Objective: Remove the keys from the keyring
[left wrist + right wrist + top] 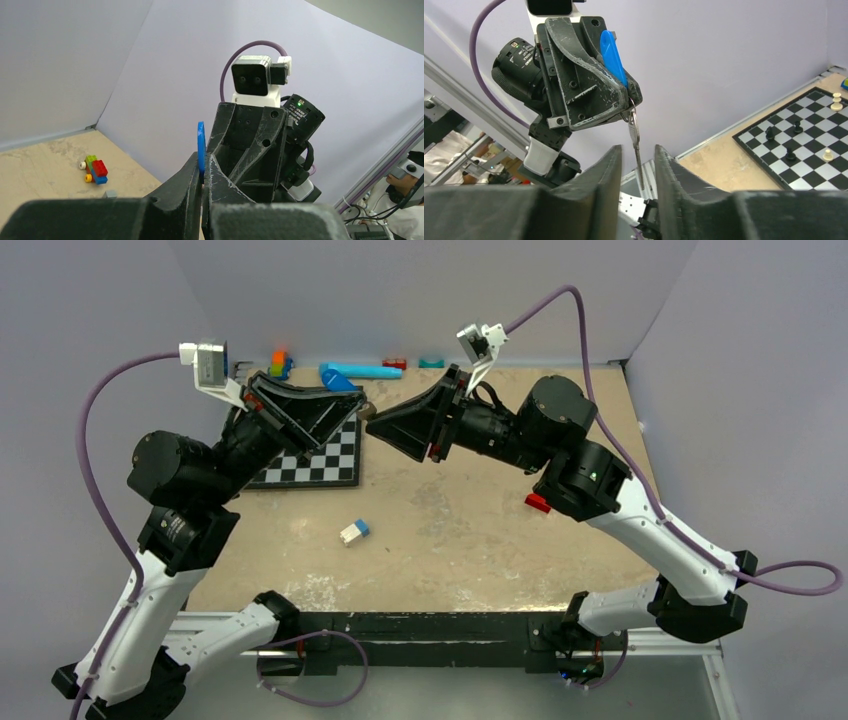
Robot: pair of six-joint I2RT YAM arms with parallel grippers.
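My left gripper (202,167) is shut on the blue-headed key (201,145), whose flat blue head sticks up from between its jaws. In the right wrist view that blue head (613,55) shows in the left gripper, with a small wire keyring (631,106) just below the fingertips. The plain silver key (636,145) hangs straight down from the ring. My right gripper (638,155) is open, its jaws on either side of the silver key's blade with a gap on each side. From above, the left gripper (355,408) and right gripper (375,428) meet tip to tip above the table.
A chessboard (320,462) with several pieces lies under the left gripper. A white-and-blue block (354,531) sits mid-table and a red block (538,503) is by the right arm. A blue tube (360,371) and toy bricks (280,364) line the back wall.
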